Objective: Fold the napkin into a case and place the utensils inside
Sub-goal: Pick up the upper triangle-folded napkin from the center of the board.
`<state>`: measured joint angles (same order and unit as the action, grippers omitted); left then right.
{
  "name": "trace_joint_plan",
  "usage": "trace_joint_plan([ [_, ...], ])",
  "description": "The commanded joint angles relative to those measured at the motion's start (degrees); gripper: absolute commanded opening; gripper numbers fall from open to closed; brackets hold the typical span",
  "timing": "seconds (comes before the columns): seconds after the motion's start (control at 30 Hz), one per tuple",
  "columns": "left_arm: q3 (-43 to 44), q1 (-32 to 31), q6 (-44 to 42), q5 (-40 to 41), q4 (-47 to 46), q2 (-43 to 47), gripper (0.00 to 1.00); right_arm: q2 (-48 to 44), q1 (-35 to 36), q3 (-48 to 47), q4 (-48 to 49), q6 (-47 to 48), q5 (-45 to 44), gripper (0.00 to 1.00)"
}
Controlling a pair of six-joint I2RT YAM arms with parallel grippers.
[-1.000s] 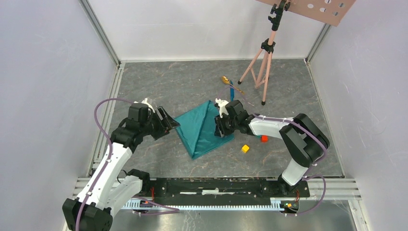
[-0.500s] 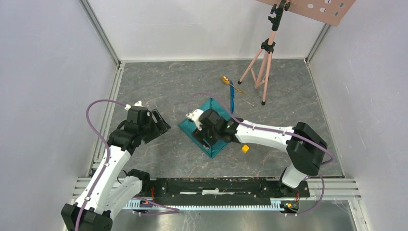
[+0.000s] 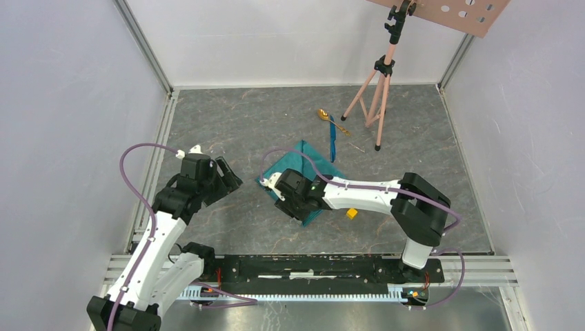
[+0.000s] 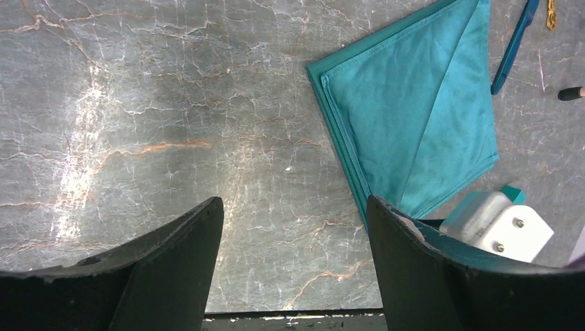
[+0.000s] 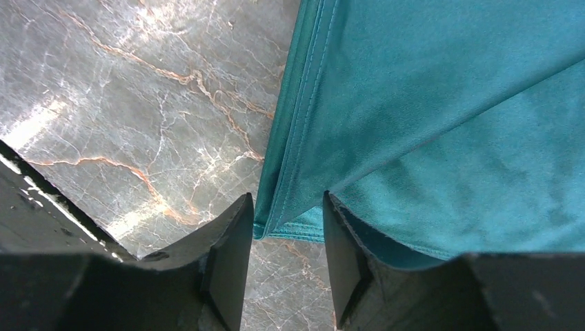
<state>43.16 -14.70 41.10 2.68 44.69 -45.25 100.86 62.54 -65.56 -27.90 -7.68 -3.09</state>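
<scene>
- The napkin [image 3: 298, 165] is lying flat near the middle of the bench [image 3: 241, 124], folded into a teal, kite-like shape with layered hems showing along its left edge.
- In the left wrist view the napkin [image 4: 414, 117] is showing one diagonal crease running across its top layer.
- The right tool [image 3: 290, 196] is sitting low over the napkin's near-left part, its arm reaching across the cloth from the right.
- In the right wrist view the right tool [image 5: 286, 207] is standing partly open, its two fingers straddling a hemmed corner of the napkin [image 5: 441, 103] without pinching it; bare bench is showing in the gap.
- The blue plastic knife [image 3: 332, 138] is lying beyond the napkin, its near tip just beside the cloth's far corner.
- The gold spoon [image 3: 322, 114] is lying at the knife's far end, its handle crossing the knife.
- The yellow cube [image 3: 352, 213] is sitting just beside the right arm, to the right of the napkin.
- The left tool [image 3: 231, 176] is hovering to the left of the napkin, apart from it.
- In its own view the left tool [image 4: 295, 207] is gaping wide over bare bench, holding nothing.
- The pink tripod [image 3: 376, 96] is standing at the far right of the bench, just to the right of the utensils.
</scene>
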Motion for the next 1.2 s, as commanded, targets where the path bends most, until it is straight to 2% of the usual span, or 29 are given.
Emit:
trace_joint_plan([
  [0.0,0.8,0.2,-3.24,1.01,-0.79,1.0,0.82,0.52,0.66,-2.73,-0.49,-0.45,-0.45,0.45],
  [0.23,0.61,0.2,-3.52,0.23,-1.26,0.47,0.82,0.67,1.91,-2.62,-0.42,-0.49,-0.95,0.41],
  [0.6,0.49,0.2,-3.63,-0.19,-1.37,0.49,0.82,1.86,2.35,0.25,1.34,-0.49,-1.69,0.45],
  [1.0,0.32,0.17,-3.54,-0.31,-1.4,0.32,0.82,4.05,2.37,4.4,4.07,-0.29,-3.62,0.45],
  [1.1,0.26,0.24,-3.43,-0.56,-1.46,-0.04,0.83,4.39,2.36,6.5,5.82,-0.27,-4.81,0.41],
  [1.17,0.13,0.2,-3.33,-1.12,-1.66,-0.51,0.83,4.97,2.36,7.13,6.14,-0.05,-5.89,0.29],
])
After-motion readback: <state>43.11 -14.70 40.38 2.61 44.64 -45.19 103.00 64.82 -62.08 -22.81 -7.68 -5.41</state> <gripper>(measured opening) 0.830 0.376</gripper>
